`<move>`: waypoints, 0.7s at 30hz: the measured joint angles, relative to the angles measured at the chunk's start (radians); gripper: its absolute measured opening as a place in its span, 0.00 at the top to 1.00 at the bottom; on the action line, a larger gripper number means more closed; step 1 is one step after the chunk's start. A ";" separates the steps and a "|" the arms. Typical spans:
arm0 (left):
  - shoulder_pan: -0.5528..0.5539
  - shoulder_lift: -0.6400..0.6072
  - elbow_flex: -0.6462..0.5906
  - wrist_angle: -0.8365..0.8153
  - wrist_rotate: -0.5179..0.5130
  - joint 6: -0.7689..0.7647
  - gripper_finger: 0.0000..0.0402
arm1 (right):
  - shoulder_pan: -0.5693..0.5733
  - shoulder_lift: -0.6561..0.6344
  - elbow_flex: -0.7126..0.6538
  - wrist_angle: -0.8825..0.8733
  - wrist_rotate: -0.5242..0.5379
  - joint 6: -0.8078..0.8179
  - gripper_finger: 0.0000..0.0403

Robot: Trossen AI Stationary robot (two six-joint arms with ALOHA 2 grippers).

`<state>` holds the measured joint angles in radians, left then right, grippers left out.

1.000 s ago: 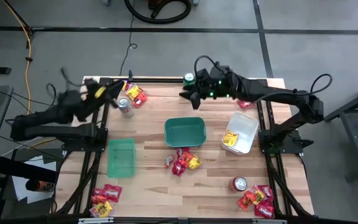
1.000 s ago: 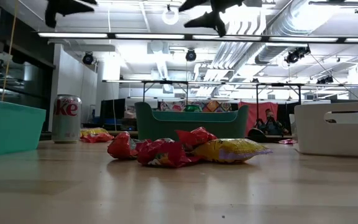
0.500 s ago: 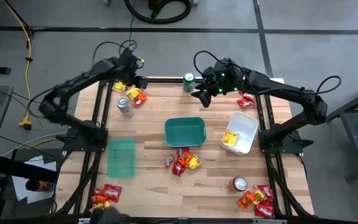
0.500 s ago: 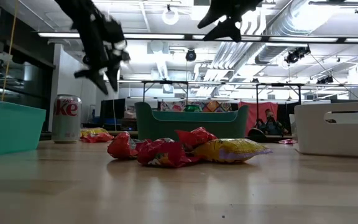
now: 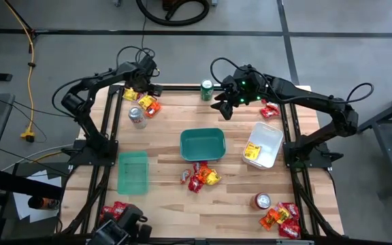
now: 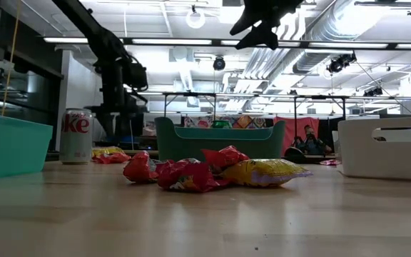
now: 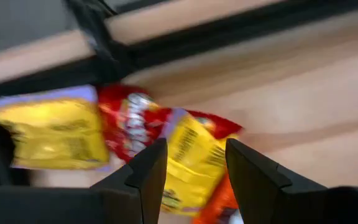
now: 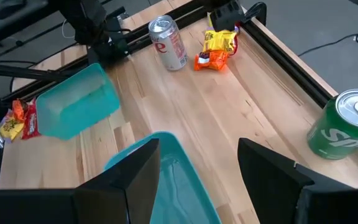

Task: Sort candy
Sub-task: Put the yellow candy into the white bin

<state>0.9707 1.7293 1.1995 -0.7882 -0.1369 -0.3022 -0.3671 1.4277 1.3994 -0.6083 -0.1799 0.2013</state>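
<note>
The candy lies in piles of red, orange and yellow packets: far-left corner (image 5: 145, 103), centre (image 5: 200, 177), near-left (image 5: 114, 212), near-right (image 5: 280, 218), far-right (image 5: 269, 110). My left gripper (image 5: 148, 89) is open over the far-left pile. In the left wrist view its fingers (image 7: 146, 169) stand on either side of a yellow packet (image 7: 194, 155), beside a red one (image 7: 129, 124) and another yellow one (image 7: 48, 134). My right gripper (image 5: 223, 106) is open and empty, high above the table between the green can (image 5: 207, 87) and the dark teal bin (image 5: 202, 144).
A light green bin (image 5: 133, 171) sits left and a white bin (image 5: 264, 144) right, holding a yellow packet (image 5: 252, 151). A silver can (image 5: 137, 117) stands by the far-left pile and a red-silver can (image 5: 262, 201) near right. A dark object (image 5: 124, 223) shows at the near-left edge.
My left gripper was already high over the far-left corner and has come down over the candy pile there. My right gripper has shifted a little toward the table's right edge, staying high and open.
</note>
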 joint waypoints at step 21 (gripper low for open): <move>-0.018 0.131 0.000 0.004 0.030 -0.019 0.63 | 0.000 0.000 0.000 0.006 0.016 0.029 0.48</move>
<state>0.9527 1.8599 1.1992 -0.7841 -0.1074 -0.3215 -0.3669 1.4273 1.3991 -0.6021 -0.1635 0.2306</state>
